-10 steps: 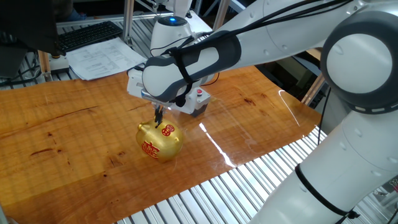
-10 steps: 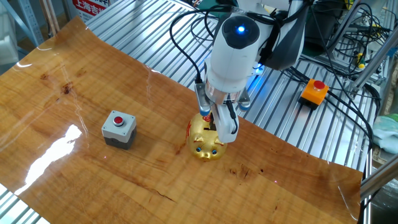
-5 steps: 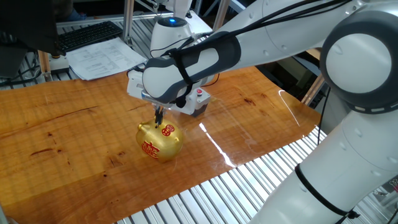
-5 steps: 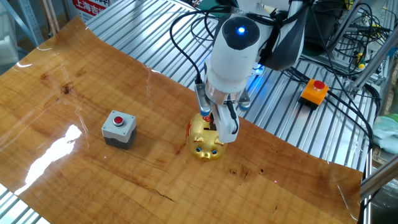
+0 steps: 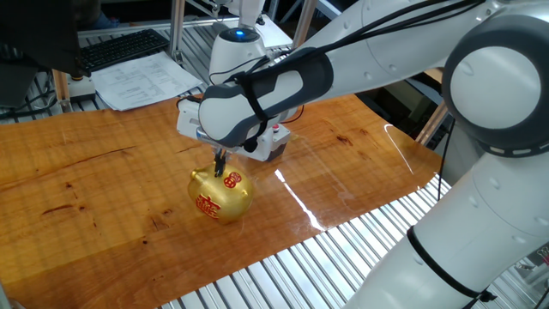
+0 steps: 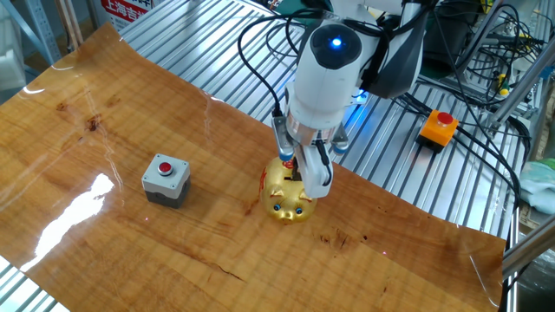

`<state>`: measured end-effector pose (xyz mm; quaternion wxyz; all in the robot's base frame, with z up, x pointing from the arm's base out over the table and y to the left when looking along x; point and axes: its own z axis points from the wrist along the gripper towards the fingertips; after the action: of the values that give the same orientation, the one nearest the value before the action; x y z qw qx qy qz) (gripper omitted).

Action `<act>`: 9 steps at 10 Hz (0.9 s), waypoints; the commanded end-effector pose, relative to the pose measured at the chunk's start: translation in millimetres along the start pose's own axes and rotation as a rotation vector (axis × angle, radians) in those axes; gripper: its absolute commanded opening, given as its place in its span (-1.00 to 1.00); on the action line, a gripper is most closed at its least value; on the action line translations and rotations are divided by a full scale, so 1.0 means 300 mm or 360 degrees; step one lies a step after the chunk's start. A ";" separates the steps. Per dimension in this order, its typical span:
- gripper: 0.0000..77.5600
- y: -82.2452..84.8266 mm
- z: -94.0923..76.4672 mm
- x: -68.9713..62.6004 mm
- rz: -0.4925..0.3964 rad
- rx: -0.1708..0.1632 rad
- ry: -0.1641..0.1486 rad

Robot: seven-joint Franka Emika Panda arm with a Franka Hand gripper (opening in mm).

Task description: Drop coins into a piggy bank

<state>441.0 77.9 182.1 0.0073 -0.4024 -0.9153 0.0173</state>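
Note:
The gold piggy bank (image 5: 220, 195) stands on the wooden table, with red marks on its side and top. It also shows in the other fixed view (image 6: 286, 196), snout towards the camera. My gripper (image 5: 220, 164) points straight down with its fingertips close together, right at the pig's red-marked top slot. In the other fixed view the gripper (image 6: 301, 171) hides part of the slot. No coin shows in either view; the narrow gap between the fingertips is too small to make out.
A grey box with a red button (image 6: 166, 178) stands left of the pig; in one fixed view it (image 5: 274, 142) sits just behind the arm. Papers (image 5: 141, 81) and a keyboard (image 5: 120, 47) lie at the far edge. An orange button box (image 6: 436, 127) sits on the metal slats.
The wrist and arm body have shifted slightly to the right above the pig. The fingertips stay at the top slot. The pig has not moved.

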 end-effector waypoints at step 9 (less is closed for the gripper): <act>1.00 0.001 -0.002 -0.001 0.0010 -0.0007 -0.0007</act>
<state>441.1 77.9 182.1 0.0047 -0.4051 -0.9141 0.0166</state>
